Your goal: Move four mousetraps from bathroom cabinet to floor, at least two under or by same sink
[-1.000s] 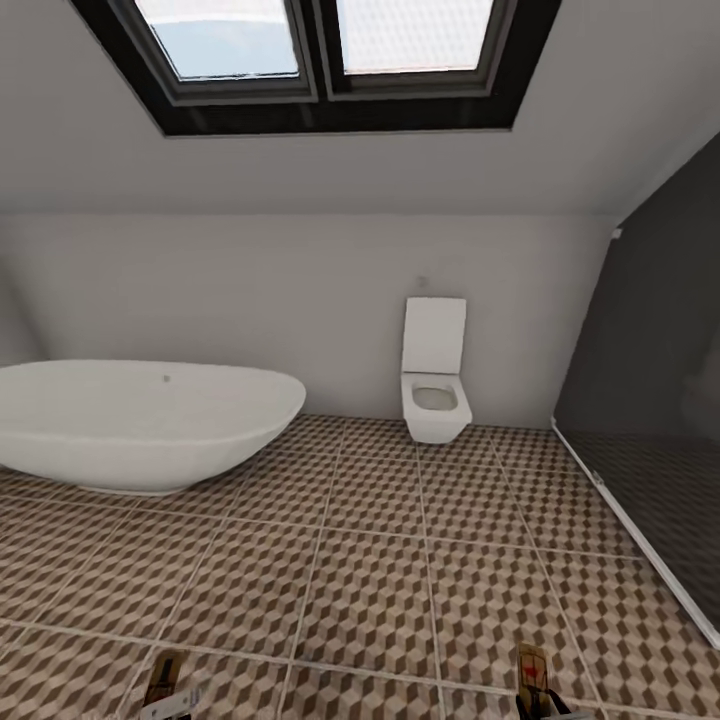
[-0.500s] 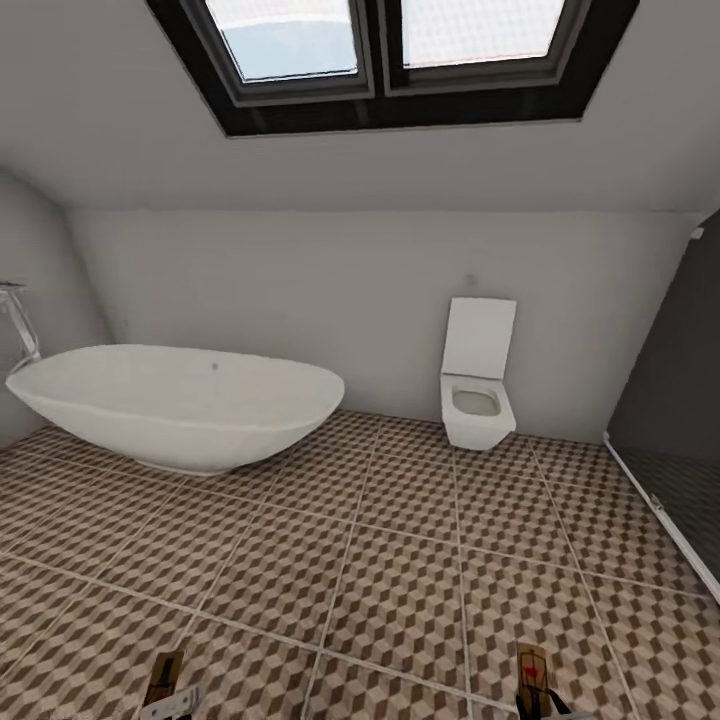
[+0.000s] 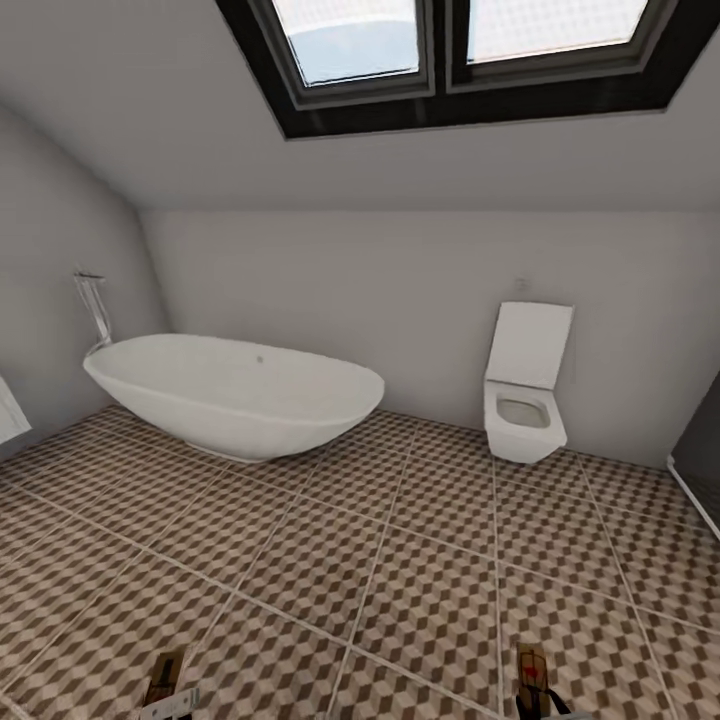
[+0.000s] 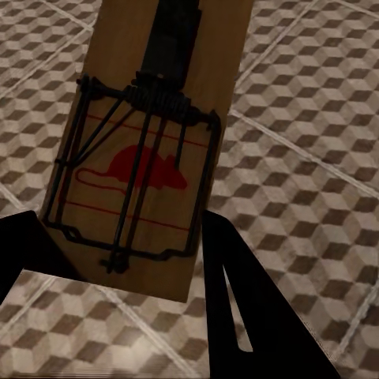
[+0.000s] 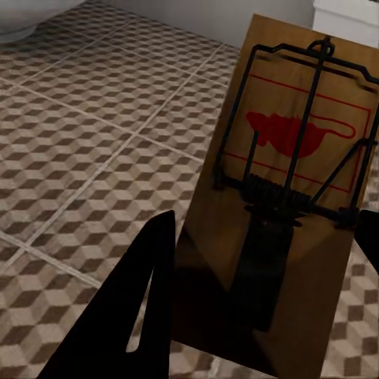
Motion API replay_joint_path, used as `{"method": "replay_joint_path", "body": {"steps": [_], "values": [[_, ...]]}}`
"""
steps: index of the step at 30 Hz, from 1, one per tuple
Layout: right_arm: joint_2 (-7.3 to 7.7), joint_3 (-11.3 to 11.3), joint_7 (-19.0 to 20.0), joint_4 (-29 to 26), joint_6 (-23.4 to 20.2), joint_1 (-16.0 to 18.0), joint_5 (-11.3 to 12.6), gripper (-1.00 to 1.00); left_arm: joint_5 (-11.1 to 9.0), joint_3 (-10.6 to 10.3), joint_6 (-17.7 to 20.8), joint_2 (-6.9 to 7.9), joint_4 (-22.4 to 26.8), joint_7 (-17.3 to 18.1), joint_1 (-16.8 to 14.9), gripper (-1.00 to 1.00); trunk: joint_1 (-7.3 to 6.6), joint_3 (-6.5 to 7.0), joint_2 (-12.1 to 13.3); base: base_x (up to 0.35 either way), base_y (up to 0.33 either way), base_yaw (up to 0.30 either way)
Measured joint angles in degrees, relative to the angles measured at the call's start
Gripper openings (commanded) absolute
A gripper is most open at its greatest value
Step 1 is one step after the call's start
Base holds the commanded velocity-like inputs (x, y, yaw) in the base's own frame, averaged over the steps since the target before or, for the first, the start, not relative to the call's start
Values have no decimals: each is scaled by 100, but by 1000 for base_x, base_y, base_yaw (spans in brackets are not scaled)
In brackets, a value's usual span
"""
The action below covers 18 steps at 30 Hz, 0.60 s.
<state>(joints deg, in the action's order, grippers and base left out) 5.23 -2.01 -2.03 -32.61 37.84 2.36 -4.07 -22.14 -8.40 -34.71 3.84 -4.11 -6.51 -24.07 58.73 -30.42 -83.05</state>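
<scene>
Gripping one mousetrap [image 4: 142, 158] each, both hands sit half cropped.

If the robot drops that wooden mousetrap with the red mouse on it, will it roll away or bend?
Probably neither. The mousetrap is a flat wooden board, so it likely stays stiff and lands flat on the tiled floor rather than rolling. Its thin wire frame might snap shut or bend. It looks light, held by one end in the left gripper.

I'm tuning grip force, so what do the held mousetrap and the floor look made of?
The mousetrap in the left claw looks like a matt brown wooden board, going by its flat tan face, with dark wire parts that seem metal. The bathroom floor looks like matt tile: square slabs with pale grout lines.
</scene>
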Motion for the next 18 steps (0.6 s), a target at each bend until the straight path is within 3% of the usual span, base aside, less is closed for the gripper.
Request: {"method": "replay_joint_path", "body": {"steps": [18], "values": [[0,0,0,0,0,0,0,-100,0,1,8,-3,-3,-2,0,-100,0,0,0,0,0,285]]}}
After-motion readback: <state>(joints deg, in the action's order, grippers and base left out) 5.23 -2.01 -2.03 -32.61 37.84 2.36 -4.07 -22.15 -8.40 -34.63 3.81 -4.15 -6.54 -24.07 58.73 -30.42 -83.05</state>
